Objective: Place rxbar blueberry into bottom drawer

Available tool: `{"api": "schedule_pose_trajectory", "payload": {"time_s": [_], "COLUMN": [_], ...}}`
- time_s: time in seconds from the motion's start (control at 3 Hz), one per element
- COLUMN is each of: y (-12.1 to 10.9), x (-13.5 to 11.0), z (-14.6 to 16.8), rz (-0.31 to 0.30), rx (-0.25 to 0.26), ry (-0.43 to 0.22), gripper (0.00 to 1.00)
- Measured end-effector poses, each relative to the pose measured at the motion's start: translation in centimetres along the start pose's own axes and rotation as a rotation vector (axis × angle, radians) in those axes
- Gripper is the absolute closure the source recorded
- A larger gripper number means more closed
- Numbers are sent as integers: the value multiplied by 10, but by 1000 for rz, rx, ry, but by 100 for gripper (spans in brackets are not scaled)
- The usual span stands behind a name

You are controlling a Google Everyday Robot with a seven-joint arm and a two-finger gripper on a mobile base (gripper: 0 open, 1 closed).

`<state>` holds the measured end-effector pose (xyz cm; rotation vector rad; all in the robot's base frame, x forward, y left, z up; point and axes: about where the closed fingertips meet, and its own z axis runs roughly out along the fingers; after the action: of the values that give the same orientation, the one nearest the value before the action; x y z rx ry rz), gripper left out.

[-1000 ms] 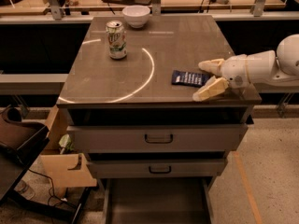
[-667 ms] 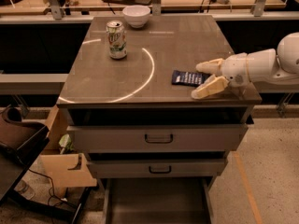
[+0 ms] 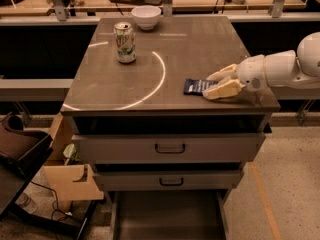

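The rxbar blueberry point(image 3: 196, 86) is a flat dark navy bar with white lettering, lying on the cabinet top point(image 3: 165, 59) near its right front edge. My gripper point(image 3: 216, 84) reaches in from the right at tabletop height, closed, with one cream finger behind the bar's right end and the other in front of it. The fingers straddle the bar's right end. The bottom drawer point(image 3: 170, 216) is pulled out at the foot of the cabinet, showing a dark empty interior.
A green-and-white soda can point(image 3: 124, 42) stands at the back left of the top. A white bowl point(image 3: 146, 17) sits at the back edge. Two closed drawers with dark handles point(image 3: 170, 148) are above the open one. A cardboard box point(image 3: 70, 179) and a chair point(image 3: 20, 154) stand at the left.
My gripper has closed its fingers onto the bar's right end. The bar has shifted slightly toward the front edge.
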<state>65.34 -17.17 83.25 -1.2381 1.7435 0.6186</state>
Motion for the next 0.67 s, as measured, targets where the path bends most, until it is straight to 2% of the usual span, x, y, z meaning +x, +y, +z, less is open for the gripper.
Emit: {"api": "schedule_pose_trajectory", "payload": {"time_s": [0.67], "y": [1], "x": [2], "z": [-8], "rz": [24], "rx": [-5], "ry": [-19], "gripper": [100]}}
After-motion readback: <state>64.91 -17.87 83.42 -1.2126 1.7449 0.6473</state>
